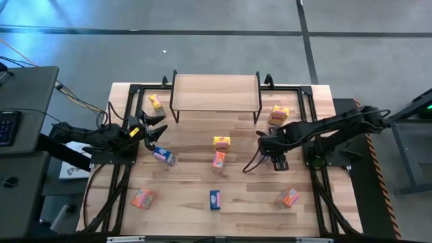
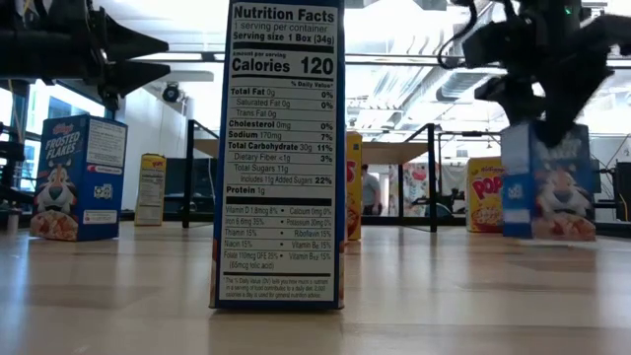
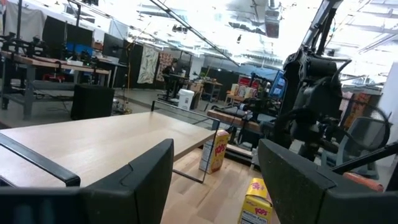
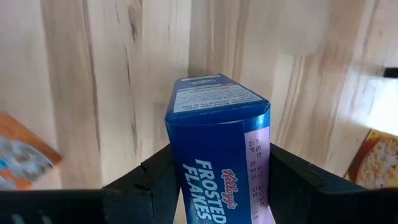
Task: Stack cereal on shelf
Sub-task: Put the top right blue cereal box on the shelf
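Two arms work in front of the shelf (image 1: 215,92). Right gripper (image 1: 279,160) hangs off the shelf's right front corner, pointing down, its fingers (image 4: 155,180) clamped on the sides of an upright blue box (image 4: 219,150). Left gripper (image 1: 154,128) sits off the shelf's left front corner with its fingers spread and nothing between them. Another blue box (image 1: 163,156) stands just beside it. Yellow boxes (image 1: 156,102) stand near both shelf ends and out in front of its middle; two orange boxes (image 1: 142,198) and a blue one lie farthest from the shelf. The shelf top is bare.
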Controlling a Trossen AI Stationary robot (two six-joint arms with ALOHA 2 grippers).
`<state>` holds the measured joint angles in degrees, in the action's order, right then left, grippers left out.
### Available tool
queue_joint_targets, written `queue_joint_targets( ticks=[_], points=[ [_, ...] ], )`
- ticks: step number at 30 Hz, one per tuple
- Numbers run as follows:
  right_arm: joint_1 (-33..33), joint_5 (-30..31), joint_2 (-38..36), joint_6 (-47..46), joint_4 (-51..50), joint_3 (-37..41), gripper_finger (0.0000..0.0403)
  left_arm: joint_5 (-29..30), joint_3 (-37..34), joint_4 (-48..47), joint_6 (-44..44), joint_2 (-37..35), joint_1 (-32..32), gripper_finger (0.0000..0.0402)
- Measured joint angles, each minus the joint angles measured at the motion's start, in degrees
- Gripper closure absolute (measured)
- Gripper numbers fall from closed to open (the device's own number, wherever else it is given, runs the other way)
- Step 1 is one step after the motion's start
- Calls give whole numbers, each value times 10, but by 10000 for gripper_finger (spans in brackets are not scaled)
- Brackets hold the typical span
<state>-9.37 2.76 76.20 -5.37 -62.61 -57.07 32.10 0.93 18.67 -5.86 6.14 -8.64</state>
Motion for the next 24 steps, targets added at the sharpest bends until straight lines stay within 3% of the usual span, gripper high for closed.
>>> queue_joint_targets(
  ticks=[10, 17, 24],
  points=[
    [13, 4, 0, -23, -13, -109, 215, 0, 0, -21, 0, 0, 0, 176],
    [64, 7, 0, -18, -16, -192, 215, 0, 0, -33, 0, 0, 0, 176],
    [126, 51, 0, 51, -15, -281, 215, 0, 0, -35, 0, 0, 0, 176]
  ],
)
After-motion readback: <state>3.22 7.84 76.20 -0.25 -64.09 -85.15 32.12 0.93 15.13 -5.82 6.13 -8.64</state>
